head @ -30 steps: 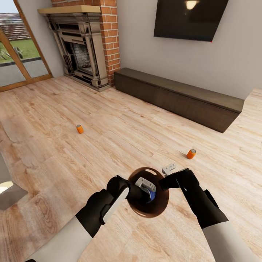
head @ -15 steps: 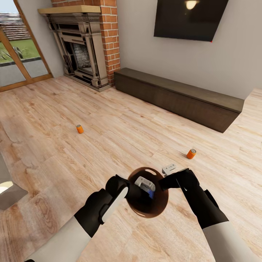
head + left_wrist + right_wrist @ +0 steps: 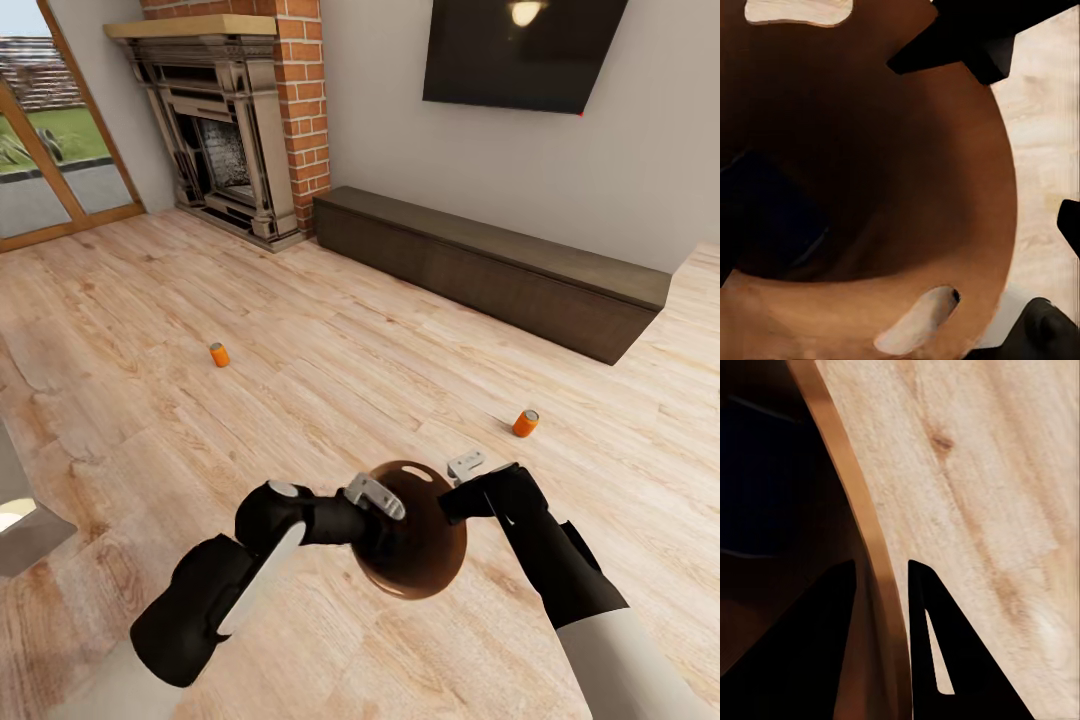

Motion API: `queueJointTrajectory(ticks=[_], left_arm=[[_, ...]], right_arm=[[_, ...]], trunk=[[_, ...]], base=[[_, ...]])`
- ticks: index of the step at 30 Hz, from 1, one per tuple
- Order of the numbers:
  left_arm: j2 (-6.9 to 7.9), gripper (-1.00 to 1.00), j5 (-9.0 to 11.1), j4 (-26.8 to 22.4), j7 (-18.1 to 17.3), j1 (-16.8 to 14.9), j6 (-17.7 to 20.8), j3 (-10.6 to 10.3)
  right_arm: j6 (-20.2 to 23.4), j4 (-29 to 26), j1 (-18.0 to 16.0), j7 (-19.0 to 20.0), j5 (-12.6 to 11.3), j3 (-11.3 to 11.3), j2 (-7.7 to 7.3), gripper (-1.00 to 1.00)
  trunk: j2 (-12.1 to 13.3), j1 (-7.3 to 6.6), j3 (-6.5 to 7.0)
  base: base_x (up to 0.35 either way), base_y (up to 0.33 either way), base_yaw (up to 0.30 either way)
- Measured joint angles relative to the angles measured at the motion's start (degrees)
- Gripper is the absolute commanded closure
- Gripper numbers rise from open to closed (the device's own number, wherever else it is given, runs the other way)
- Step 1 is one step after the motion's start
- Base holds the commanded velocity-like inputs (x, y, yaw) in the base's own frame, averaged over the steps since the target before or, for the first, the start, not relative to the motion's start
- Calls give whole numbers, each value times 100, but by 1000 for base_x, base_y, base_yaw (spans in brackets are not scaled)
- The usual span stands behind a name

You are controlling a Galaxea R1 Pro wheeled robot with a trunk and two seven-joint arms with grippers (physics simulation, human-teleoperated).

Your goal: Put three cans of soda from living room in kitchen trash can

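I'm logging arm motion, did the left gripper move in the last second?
Yes. The left gripper pulled back out of the trash can toward its left rim, while the fireplace held place.

The right claw (image 3: pixel 452 490) pinches the rim of the trash can (image 3: pixel 420 555), holding it up over the wood floor (image 3: pixel 330 380). The left claw (image 3: pixel 378 497) sits at the other side of the rim. Two orange soda cans stand on the floor, one on the left (image 3: pixel 219 354) and one on the right (image 3: pixel 525 423), near the long dark cabinet (image 3: pixel 490 265).
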Motion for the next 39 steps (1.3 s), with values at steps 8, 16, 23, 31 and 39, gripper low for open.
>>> queueJointTrajectory(ticks=[8, 16, 23, 31, 39], left_arm=[[927, -100, 6, -113, -1640, 14, 0, 1760], [1459, -100, -57, 171, -2567, 64, -803, 3367], [1436, -100, -139, 1613, -2369, 318, -2499, 3472], [1423, -100, -130, 2921, -2049, 355, -3685, 3449], [1409, -100, -115, 3283, -1552, 537, -4103, 3402]], right_arm=[[7, 44, 0, 3, -32, -17, 0, 100], [6, 45, -2, 5, -34, -76, -46, 100], [3, 40, -6, 68, -25, -657, -331, 100], [5, -17, 91, 514, -53, -888, -1098, 100], [-1161, -21, 416, 783, -9, -2204, -1403, 100]], trunk=[[0, 0, 0], [0, 0, 0], [0, 0, 0], [0, 0, 0], [0, 0, 1]], base=[[0, 0, 0], [0, 0, 0], [0, 0, 0], [0, 0, 0], [0, 0, 0]])
